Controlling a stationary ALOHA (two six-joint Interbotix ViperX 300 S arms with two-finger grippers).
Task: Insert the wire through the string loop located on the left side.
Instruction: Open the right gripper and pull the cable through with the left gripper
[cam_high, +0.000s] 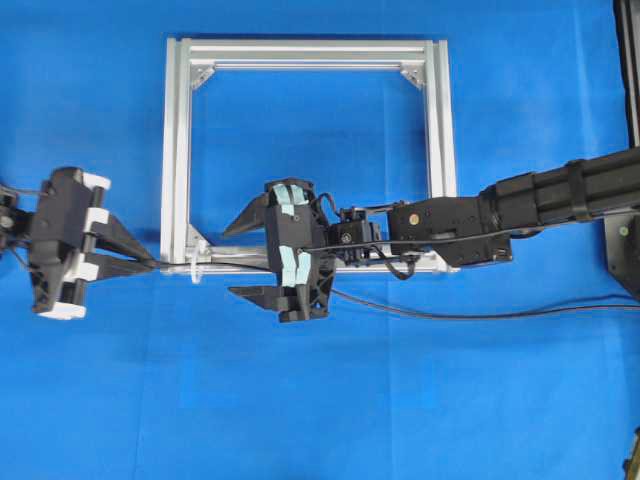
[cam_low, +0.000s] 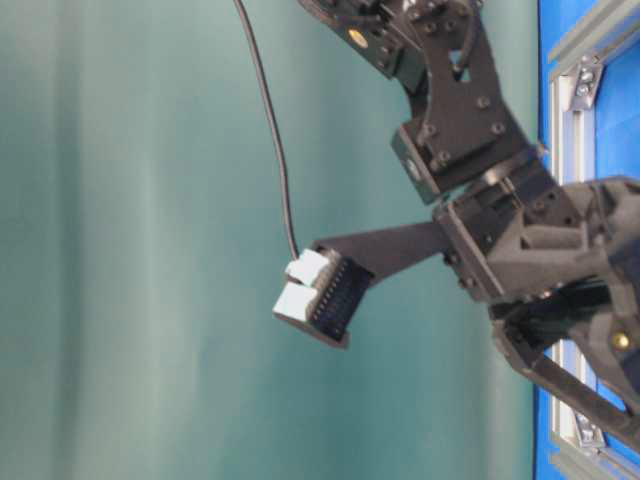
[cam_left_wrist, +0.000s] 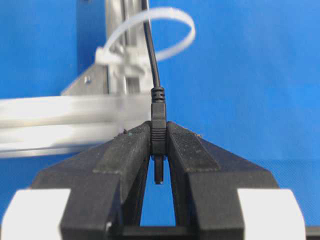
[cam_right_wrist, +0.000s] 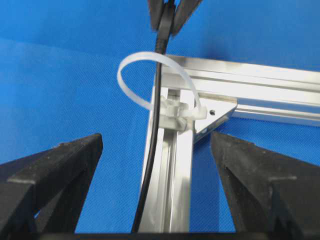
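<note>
Gripping the plug end of the wire (cam_left_wrist: 158, 131), your left tool (cam_left_wrist: 158, 150) is clamped narrow on it, just past the string loop (cam_left_wrist: 165, 31). The wire already runs through that loop, which sits on the frame (cam_high: 176, 150) at its lower-left corner, on the blue desk (cam_high: 100, 400). Your right tool (cam_high: 262, 258) stands wide and holds nothing, straddling the frame rail. The threading looks done, though how much slack remains is hard to judge; next, draw the wire further through, gently.

Bright, even light – soft shadows; the frame (cam_left_wrist: 60, 120) blurs in the left wrist view.
</note>
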